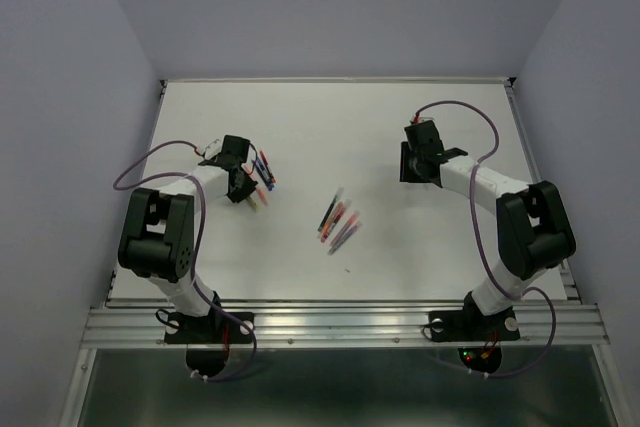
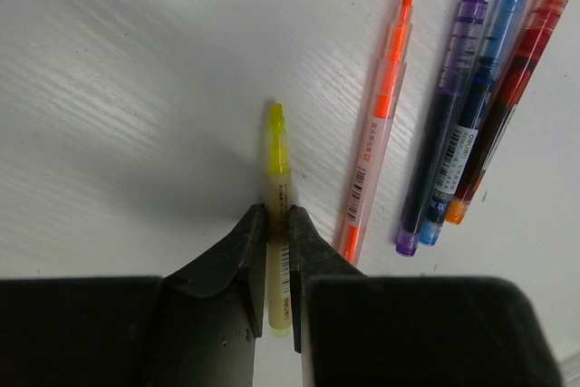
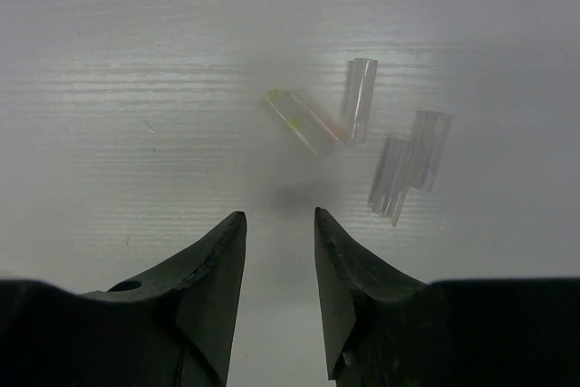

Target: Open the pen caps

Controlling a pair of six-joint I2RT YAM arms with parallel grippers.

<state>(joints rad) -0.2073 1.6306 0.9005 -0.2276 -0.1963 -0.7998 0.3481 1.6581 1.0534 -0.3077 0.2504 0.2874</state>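
My left gripper (image 2: 276, 215) is shut on a yellow pen (image 2: 277, 156) that lies on the white table; its bare tip points away from me. Beside it lie an orange pen (image 2: 381, 133), a purple pen (image 2: 450, 101), a blue pen (image 2: 487, 83) and a red pen (image 2: 517, 79), all with bare tips. My right gripper (image 3: 279, 217) is open and empty, just above the table. In front of it lie several loose clear pen caps (image 3: 359, 97), one tinted yellow (image 3: 299, 120). In the top view the left gripper (image 1: 245, 187) is at the left and the right gripper (image 1: 415, 169) at the right.
Several more pens (image 1: 338, 224) lie in a bunch in the middle of the table (image 1: 330, 127). The table has a raised rim at the back and sides, and grey walls stand around it.
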